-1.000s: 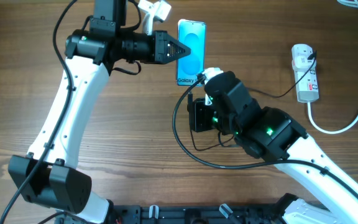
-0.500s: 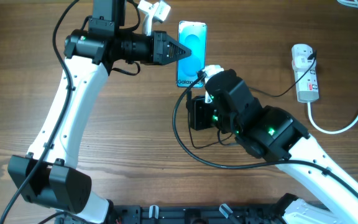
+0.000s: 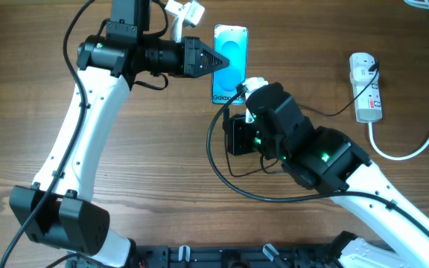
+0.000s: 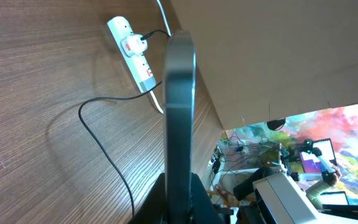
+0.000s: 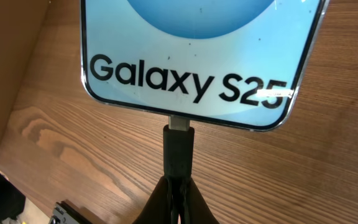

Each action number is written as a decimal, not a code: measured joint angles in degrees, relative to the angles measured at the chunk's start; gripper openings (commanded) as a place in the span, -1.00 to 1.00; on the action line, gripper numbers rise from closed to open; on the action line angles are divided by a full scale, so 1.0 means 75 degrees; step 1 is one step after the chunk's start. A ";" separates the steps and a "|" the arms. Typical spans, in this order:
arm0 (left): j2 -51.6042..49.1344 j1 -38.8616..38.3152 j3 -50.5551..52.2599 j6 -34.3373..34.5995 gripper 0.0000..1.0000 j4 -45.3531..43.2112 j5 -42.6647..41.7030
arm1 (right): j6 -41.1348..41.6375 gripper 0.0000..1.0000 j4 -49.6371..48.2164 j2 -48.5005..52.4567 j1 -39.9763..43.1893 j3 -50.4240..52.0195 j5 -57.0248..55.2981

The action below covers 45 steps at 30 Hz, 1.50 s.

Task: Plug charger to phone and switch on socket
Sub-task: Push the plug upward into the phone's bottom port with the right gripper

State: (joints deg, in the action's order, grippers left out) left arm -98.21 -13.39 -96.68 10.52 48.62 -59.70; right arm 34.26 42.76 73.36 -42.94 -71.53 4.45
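Observation:
The phone [image 3: 230, 63] has a turquoise screen and black text on it reading "Galaxy S25" [image 5: 191, 74]. My left gripper [image 3: 216, 59] is shut on the phone's side and holds it; in the left wrist view the phone shows edge-on [image 4: 179, 118]. My right gripper [image 5: 178, 186] is shut on the charger's dark connector [image 5: 178, 149], whose tip sits at the port in the phone's bottom edge. The thin black charger cable [image 3: 334, 113] runs to the white socket strip [image 3: 366, 88] at the right, also seen in the left wrist view [image 4: 135, 53].
A thick white lead [image 3: 423, 145] curves from the strip toward the table's right edge. A white part [image 3: 187, 11] sits behind the left arm. My right arm's black wires [image 3: 226, 167] loop over the table's middle.

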 measured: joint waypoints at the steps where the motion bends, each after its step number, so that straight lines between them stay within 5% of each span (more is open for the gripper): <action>1: 0.0000 0.0000 0.0000 0.0000 -0.92 0.0000 0.0003 | 0.0000 -0.91 0.0000 0.0000 0.0000 0.0000 0.0000; 45: 0.0000 0.0003 0.0000 -0.0052 -0.92 -0.0015 0.0038 | -0.0117 -0.91 -0.0076 0.0000 0.0000 0.0000 -0.0061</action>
State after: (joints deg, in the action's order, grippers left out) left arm -98.21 -13.37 -96.68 10.13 48.51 -59.42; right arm 33.39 42.19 73.36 -42.94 -71.53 3.99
